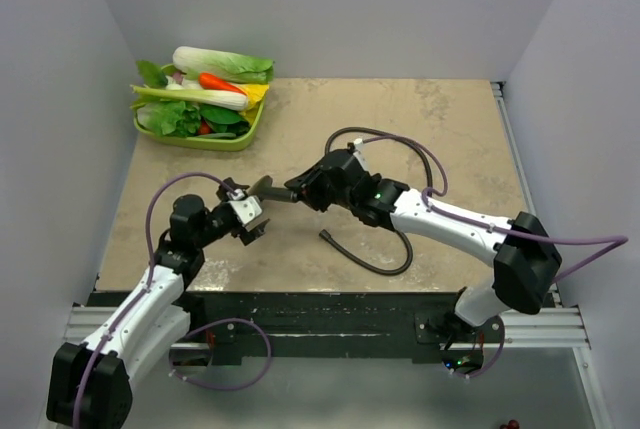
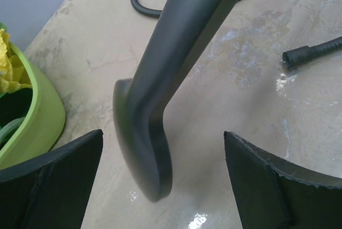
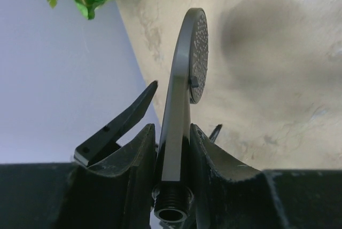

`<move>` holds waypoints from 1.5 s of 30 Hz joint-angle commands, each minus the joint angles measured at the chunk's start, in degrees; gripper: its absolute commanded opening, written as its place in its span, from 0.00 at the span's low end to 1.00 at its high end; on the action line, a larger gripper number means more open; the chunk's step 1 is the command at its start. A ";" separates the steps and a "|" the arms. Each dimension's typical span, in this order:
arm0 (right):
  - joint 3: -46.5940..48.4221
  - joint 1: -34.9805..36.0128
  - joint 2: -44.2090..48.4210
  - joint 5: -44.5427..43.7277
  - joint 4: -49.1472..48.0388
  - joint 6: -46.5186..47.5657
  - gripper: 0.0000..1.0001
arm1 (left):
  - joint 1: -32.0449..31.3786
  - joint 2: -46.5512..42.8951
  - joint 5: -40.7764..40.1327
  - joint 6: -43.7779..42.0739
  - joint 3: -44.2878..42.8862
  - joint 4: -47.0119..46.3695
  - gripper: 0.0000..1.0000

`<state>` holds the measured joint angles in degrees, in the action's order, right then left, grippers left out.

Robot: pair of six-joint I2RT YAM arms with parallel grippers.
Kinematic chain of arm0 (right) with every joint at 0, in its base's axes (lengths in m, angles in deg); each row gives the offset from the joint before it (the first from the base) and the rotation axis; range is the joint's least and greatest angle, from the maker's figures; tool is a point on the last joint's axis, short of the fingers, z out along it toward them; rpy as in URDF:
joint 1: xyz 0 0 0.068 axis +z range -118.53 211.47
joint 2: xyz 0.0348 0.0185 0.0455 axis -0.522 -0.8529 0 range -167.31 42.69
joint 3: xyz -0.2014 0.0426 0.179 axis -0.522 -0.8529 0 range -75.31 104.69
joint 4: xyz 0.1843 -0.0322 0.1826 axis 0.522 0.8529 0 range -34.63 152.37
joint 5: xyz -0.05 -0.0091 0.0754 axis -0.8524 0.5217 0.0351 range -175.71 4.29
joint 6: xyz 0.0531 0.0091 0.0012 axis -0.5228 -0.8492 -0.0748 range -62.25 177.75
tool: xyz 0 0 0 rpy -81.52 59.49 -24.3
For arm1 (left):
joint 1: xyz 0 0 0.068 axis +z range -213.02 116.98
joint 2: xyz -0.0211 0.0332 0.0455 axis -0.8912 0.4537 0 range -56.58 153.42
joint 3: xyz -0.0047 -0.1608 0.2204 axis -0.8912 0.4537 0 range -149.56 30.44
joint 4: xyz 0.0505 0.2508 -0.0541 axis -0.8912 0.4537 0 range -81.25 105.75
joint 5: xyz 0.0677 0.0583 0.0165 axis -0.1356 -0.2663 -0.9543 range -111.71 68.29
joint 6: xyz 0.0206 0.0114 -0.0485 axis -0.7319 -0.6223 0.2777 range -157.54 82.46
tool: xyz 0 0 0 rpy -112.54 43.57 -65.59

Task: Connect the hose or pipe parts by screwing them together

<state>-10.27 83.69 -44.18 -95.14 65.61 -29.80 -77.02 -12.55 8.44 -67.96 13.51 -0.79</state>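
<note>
The dark grey shower head (image 1: pixel 262 187) hangs above the table, and my right gripper (image 1: pixel 300 192) is shut on its handle. In the right wrist view the handle (image 3: pixel 173 106) runs between that gripper's (image 3: pixel 172 130) fingers, the round face (image 3: pixel 199 53) points right, and the threaded end (image 3: pixel 172 207) shows at the bottom. My left gripper (image 1: pixel 250 217) is open, and its fingers (image 2: pixel 53 181) stand wide on either side of the head (image 2: pixel 160 95) without touching it. The thin dark hose (image 1: pixel 385 267) lies curved on the table with its end nut (image 2: pixel 293 58) free.
A green basket (image 1: pixel 215 142) of toy vegetables sits at the back left corner, and its rim (image 2: pixel 40 117) lies close behind my left gripper. Purple cables loop along both arms. Walls close in the table on three sides.
</note>
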 commanded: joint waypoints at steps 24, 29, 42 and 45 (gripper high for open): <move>-9.23 6.04 6.98 2.57 -17.00 -9.31 0.00 | -3.40 -7.72 12.39 -1.31 -8.21 9.45 0.73; -8.79 6.48 6.10 3.19 -19.29 -9.83 0.00 | -4.02 -9.40 12.30 -5.08 -8.82 16.12 0.66; -10.45 8.59 9.35 2.31 -19.29 -10.53 0.00 | -4.02 -8.70 10.28 -6.33 -7.94 11.83 0.56; -11.42 9.29 8.39 2.92 -22.00 -11.50 0.00 | -4.11 -8.35 10.54 -6.06 -8.82 12.52 0.47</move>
<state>-21.46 91.85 -37.98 -92.41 52.30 -38.47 -80.82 -20.99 18.56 -73.77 6.52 13.64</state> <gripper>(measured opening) 0.305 0.504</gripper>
